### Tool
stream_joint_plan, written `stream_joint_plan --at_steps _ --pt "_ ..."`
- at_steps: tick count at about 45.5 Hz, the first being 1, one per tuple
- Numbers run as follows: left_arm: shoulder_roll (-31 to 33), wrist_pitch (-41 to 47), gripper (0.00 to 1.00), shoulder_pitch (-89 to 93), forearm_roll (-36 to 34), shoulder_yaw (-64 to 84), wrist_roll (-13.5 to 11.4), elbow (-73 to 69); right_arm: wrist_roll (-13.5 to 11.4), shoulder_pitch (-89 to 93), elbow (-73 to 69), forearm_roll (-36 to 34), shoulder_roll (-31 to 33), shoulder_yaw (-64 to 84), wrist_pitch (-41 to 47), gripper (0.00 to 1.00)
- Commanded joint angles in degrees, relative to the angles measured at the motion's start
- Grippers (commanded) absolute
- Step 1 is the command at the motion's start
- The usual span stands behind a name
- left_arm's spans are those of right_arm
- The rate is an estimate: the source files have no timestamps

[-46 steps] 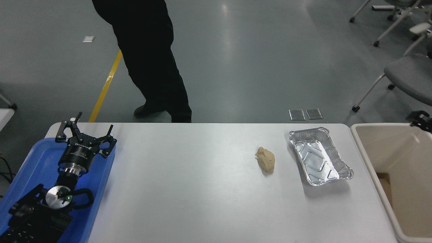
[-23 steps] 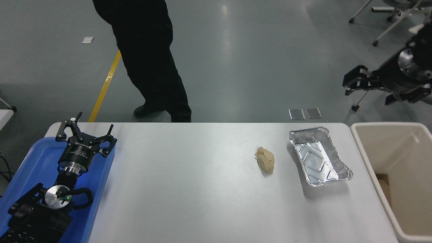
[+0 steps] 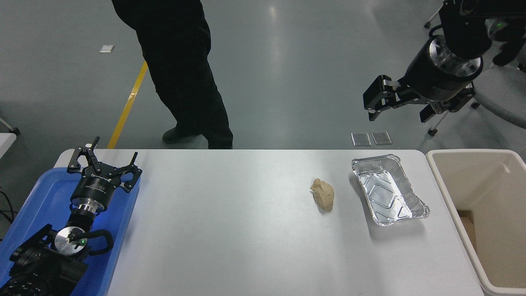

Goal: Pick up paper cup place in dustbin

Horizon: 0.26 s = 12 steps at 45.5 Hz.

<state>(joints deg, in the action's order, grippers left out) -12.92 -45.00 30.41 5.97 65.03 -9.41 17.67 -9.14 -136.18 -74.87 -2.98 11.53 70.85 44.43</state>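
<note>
The white tapered paper cup shows nowhere on the table or between either set of jaws; whether it lies inside the large beige rectangular plastic dustbin (image 3: 436, 172) cannot be told, since that bin is cut off by the right and bottom edges of the view and only part of its deep interior shows, with a brownish patch low down against the left wall. The right black gripper (image 3: 397, 106) hangs high in the air above the table's far right corner, up and to the left of the dustbin, its jaws spread apart and holding nothing. The left black gripper (image 3: 103, 161) sits parked over the blue plastic tray (image 3: 43, 193) at the lower left, its fingers splayed and holding nothing. On the white table (image 3: 230, 230) a crumpled tan paper wad (image 3: 323, 194) lies just left of a shiny rectangular foil tray (image 3: 388, 189), the two apart. A person in dark trousers (image 3: 181, 70) stands at the far side, cut off at the top.
</note>
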Motion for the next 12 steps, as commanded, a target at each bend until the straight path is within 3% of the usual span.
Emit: stream_joint_plan --at_steps 1,12 --pt "0.00 0.00 0.99 0.00 0.00 0.01 0.01 0.00 0.00 -0.40 -0.10 -0.10 -0.90 -0.36 0.57 1.00" --pt "0.00 0.00 0.99 0.00 0.00 0.01 0.01 0.00 0.09 -1.28 0.08 -3.61 -0.46 1.22 0.57 1.00"
